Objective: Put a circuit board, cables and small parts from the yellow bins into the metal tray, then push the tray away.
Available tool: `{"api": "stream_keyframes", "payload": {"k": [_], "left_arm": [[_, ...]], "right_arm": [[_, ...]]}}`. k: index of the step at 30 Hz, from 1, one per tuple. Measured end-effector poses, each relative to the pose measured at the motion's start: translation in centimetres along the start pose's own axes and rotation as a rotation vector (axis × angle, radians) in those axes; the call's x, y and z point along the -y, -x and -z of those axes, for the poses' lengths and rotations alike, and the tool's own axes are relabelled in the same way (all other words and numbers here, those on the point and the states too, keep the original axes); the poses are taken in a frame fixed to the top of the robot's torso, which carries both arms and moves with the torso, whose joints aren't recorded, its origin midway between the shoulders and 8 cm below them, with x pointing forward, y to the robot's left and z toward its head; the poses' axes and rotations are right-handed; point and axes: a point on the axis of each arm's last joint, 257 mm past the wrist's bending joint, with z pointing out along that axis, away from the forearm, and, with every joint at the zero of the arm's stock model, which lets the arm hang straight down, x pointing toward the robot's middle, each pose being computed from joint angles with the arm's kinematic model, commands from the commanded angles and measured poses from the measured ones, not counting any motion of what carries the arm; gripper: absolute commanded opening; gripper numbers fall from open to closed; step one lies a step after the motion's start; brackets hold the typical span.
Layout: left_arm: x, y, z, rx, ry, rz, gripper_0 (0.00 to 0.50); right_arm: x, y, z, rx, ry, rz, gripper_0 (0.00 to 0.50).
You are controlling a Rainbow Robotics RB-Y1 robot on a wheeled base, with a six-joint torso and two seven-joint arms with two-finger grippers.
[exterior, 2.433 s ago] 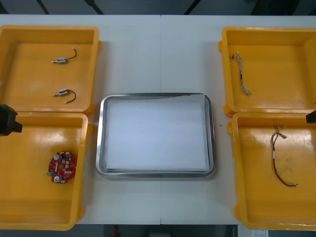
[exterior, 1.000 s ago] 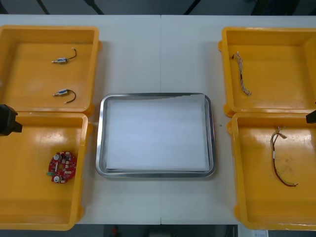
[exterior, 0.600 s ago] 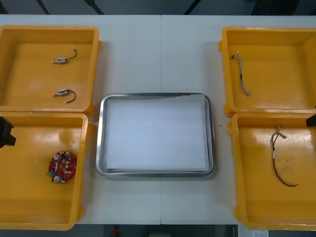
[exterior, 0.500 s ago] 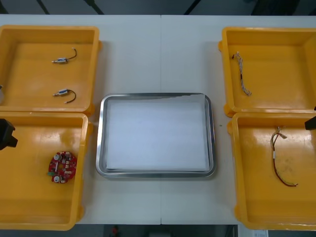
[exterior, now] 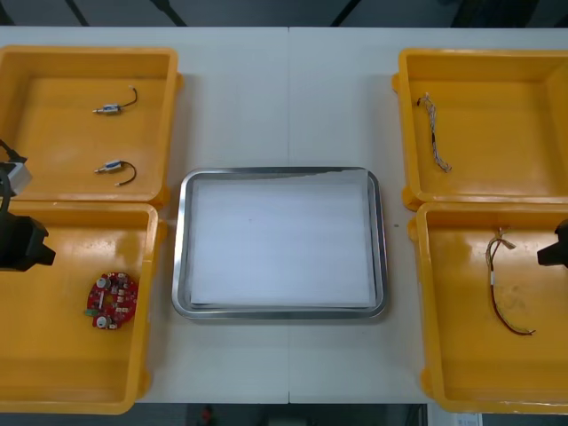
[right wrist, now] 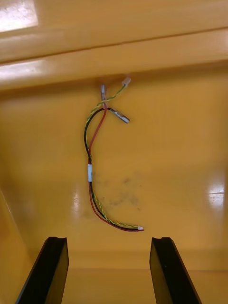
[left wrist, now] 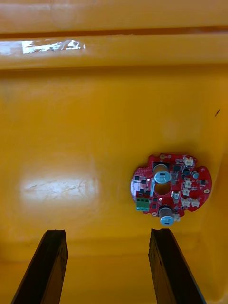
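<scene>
Your left gripper (left wrist: 107,232) – black fingers spread apart over a glossy yellow bin (left wrist: 71,142) | round red circuit board (left wrist: 171,190) lies flat just beyond them | right gripper (right wrist: 108,239) likewise spread, above a thin, curved red and yellow cable (right wrist: 89,173) | shiny-rimmed metal tray (exterior: 180,240) – white inside – sits between the bins.

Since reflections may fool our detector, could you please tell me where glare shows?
Front view: the metal tray's far rim mirrors light. Left wrist view: past the left tool, glare streaks the near left bin's wall, off the circuit board. Right wrist view: past the right tool, glare marks the near right bin's wall, off the red and yellow cable.
</scene>
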Motion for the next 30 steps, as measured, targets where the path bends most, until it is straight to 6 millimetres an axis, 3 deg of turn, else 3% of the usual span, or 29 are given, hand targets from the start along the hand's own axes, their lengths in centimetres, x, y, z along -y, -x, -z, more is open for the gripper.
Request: {"api": "stream_keyframes", "payload": {"k": [6, 13, 21, 30], "left_arm": [[1.4, 1.1, -1.4, 0.053, -0.061, 0.013, 0.500], [1.4, 0.1, -3.5, 0.039, -0.075, 0.027, 0.500], [1.5, -0.1, -4.0, 0.043, -0.072, 0.040, 0.500], [1.0, -1.0, -6.3, 0.048, -0.011, 0.275, 0.500]], "right_arm": [[0.3, -0.4, -1.2, 0.004, -0.021, -0.004, 0.500], [0.8, -0.8, -3.7, 0.024, -0.089, -0.003, 0.500], [-0.7, -1.8, -6.9, 0.033, -0.113, 0.025, 0.500], [-1.9, -2.8, -9.2, 0.018, -0.093, 0.030, 0.500]]}}
